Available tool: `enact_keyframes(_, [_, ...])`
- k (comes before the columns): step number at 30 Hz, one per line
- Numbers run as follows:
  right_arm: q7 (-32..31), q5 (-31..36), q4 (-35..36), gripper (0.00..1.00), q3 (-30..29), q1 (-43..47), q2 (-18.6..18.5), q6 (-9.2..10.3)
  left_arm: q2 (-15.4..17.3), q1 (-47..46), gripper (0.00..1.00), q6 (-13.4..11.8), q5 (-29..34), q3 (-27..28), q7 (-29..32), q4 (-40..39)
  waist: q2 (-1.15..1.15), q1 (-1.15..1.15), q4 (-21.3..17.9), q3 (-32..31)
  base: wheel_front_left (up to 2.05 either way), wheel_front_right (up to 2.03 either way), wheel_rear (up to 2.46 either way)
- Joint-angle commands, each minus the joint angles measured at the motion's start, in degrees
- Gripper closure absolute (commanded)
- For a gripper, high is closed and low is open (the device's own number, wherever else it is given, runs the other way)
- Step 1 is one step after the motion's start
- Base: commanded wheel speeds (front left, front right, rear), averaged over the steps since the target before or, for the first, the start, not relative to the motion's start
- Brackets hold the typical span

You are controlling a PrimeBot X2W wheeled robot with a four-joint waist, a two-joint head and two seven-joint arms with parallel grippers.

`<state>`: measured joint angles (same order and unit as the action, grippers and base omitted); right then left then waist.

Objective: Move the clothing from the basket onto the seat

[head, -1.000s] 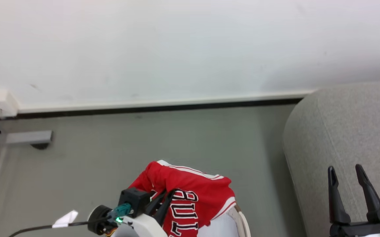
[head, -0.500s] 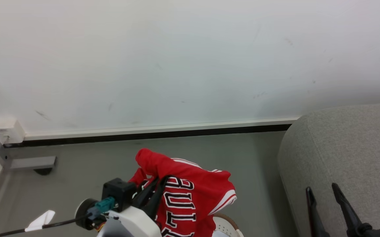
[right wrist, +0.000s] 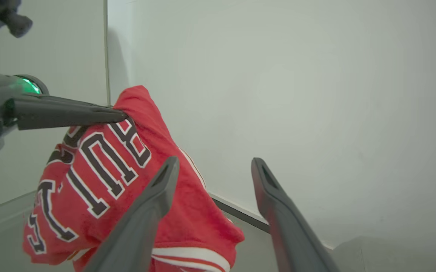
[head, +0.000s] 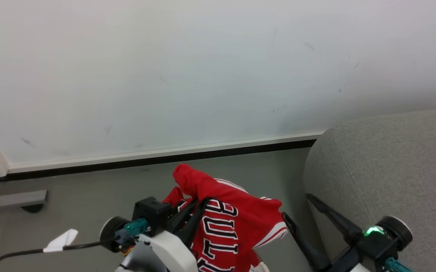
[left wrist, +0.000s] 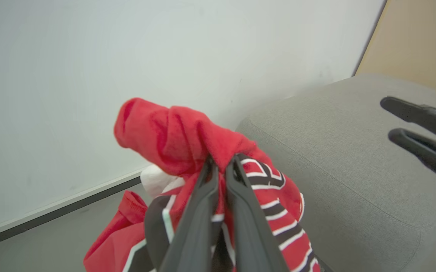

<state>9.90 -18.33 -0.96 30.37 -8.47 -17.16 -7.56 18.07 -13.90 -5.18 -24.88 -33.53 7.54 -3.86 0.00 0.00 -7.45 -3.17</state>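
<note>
1. The left gripper (left wrist: 221, 160), its two long dark fingers closed tight, pinches a fold of the bright red sports-jersey clothing (head: 236, 223) with white stripes and black-and-white lettering.
2. The clothing hangs from that grip above the grey floor (head: 89, 196), just beside the rounded end of the large light-grey fabric seat (head: 391, 162) (apart from it).
3. The right gripper (right wrist: 214, 162) stands wide open, empty, between clothing and seat.

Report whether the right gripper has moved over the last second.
Yes. The right gripper has swung left, from over the seat past its edge toward the clothing.
</note>
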Motion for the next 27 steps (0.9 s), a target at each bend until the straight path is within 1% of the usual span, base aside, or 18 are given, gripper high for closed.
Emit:
enact_keyframes(1, [-0.5,-1.0,0.3,0.0,1.0,-1.3,-0.5,0.14,-0.1,-0.7,1.0,0.1,0.5,0.1,-0.1,0.1,0.0,0.0,-0.2,0.0,0.0,0.0,0.0])
enact_keyframes(4, [-4.4,-4.5,0.2,0.0,7.6,-7.8,-4.0,0.14,-0.6,-1.4,1.0,1.0,0.4,-0.9,0.0,0.4,0.0,0.0,-0.5,0.0,0.0,0.0,0.0])
enact_keyframes(7, [-7.7,-9.4,-1.3,0.0,13.9,-13.3,-6.5,0.14,-1.6,-2.4,1.0,1.8,0.4,-2.0,-0.1,0.9,0.0,0.0,0.0,-0.1,0.0,0.0,0.0])
enact_keyframes(10, [-9.3,-13.7,-4.1,0.0,19.3,-17.8,-8.4,0.14,-2.9,-3.5,1.0,2.8,0.1,-3.2,-0.3,1.7,0.0,0.0,0.9,-0.2,0.0,0.0,0.0])
enact_keyframes(14, [-8.7,-20.0,-8.6,0.0,25.4,-21.8,-8.9,0.14,-4.4,-4.8,1.0,4.7,-1.1,-4.8,-0.4,2.7,0.0,0.0,1.9,-0.5,0.0,0.0,0.0])
enact_keyframes(16, [-7.6,-23.2,-10.7,0.0,28.9,-23.6,-8.4,0.13,-5.3,-5.4,1.0,5.9,-2.1,-5.4,0.0,3.0,0.0,0.0,2.3,-0.6,0.0,0.0,0.0])
enact_keyframes(20, [-4.9,-29.9,-13.6,0.0,38.1,-26.8,-7.8,0.13,-6.7,-6.3,1.0,8.7,-5.3,-6.5,1.0,4.0,0.0,0.0,3.2,-1.0,0.0,0.0,0.0])
enact_keyframes(22, [-3.2,-33.4,-14.7,0.0,40.7,-27.9,-7.0,0.13,-6.9,-7.1,1.0,9.6,-6.2,-6.9,1.3,4.9,0.0,0.0,3.6,-1.2,0.0,0.0,0.0])
enact_keyframes(23, [-2.6,-34.8,-15.0,0.36,41.5,-28.5,-6.7,0.13,-7.2,-7.2,1.0,9.9,-7.0,-6.9,1.4,5.4,0.0,0.0,3.7,-1.2,0.0,0.0,0.0])
enact_keyframes(24, [-1.7,-35.3,-15.1,0.9,42.0,-29.1,-6.5,0.13,-7.4,-7.5,1.0,10.0,-7.3,-6.9,1.4,5.9,0.0,0.0,3.8,-1.2,0.0,0.0,0.0])
enact_keyframes(25, [-1.0,-36.6,-15.2,1.0,42.5,-29.3,-6.2,0.13,-7.3,-7.8,1.0,10.2,-7.3,-6.9,1.5,6.4,0.0,0.0,3.9,-1.2,0.0,0.0,0.0])
enact_keyframes(27, [0.2,-37.9,-15.4,1.0,42.9,-29.5,-6.0,0.13,-7.2,-8.1,1.0,10.4,-7.8,-6.8,1.3,7.1,0.0,0.0,3.9,-1.2,0.0,0.0,0.0])
